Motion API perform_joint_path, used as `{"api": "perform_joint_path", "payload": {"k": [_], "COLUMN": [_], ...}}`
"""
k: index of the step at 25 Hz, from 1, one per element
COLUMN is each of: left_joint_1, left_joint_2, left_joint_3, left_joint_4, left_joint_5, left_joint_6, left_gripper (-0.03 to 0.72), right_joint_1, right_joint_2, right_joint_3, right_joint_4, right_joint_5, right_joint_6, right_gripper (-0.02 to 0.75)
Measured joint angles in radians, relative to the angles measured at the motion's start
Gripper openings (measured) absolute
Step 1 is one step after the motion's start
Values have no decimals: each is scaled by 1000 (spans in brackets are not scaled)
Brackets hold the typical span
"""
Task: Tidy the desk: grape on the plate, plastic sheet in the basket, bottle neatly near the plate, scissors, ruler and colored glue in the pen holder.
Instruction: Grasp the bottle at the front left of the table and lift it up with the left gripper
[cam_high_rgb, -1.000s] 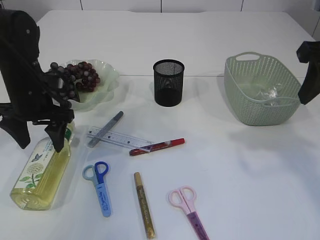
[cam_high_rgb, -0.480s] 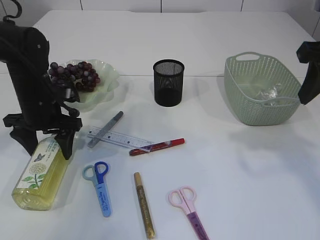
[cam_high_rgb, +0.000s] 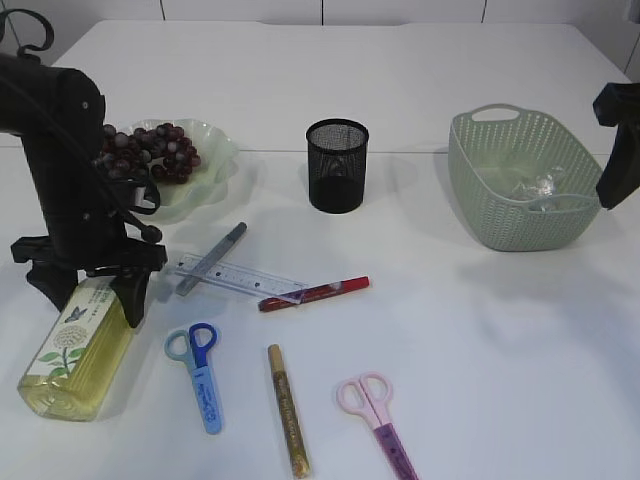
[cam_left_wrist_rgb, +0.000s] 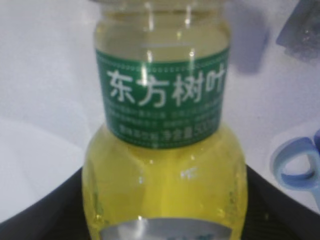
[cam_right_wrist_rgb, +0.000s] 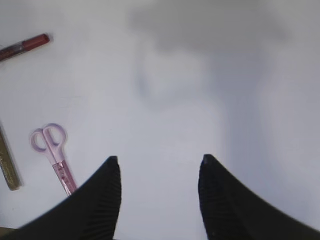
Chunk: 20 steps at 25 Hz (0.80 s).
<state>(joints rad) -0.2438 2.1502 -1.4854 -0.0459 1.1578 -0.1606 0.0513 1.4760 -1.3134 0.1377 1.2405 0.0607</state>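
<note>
Exterior view, lower left of the frame: the black left gripper (cam_high_rgb: 88, 290) straddles the upper body of the clear plastic bottle of yellow liquid (cam_high_rgb: 70, 350) lying on the white table (cam_high_rgb: 480, 330), fingers spread either side; whether they press it I cannot tell. Right wrist view shows the right gripper (cam_right_wrist_rgb: 160, 165) spread, holding nothing, above bare table near the pink scissors (cam_right_wrist_rgb: 52, 150)

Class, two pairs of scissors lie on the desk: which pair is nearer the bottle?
The blue-handled scissors, lying just right of the bottle. The pink scissors lie much farther right, beyond the gold glue pen.
</note>
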Motion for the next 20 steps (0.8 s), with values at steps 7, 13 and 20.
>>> {"api": "perform_joint_path", "payload": {"k": [7,13,20], "left_joint_1": [0,0,-3], "left_joint_2": [0,0,-65], "left_joint_3": [-2,-4,86], "left_joint_4": [-2,4,29], "left_joint_5": [4,7,-56], "left_joint_6": [0,-2,-2], "left_gripper": [444,428,427], "right_joint_1": [0,0,0], "right_joint_2": [0,0,0], "right_joint_3": [0,0,0], "right_joint_4": [0,0,0], "right_joint_5": [0,0,0], "right_joint_6": [0,0,0], "right_gripper": [405,405,405]}}
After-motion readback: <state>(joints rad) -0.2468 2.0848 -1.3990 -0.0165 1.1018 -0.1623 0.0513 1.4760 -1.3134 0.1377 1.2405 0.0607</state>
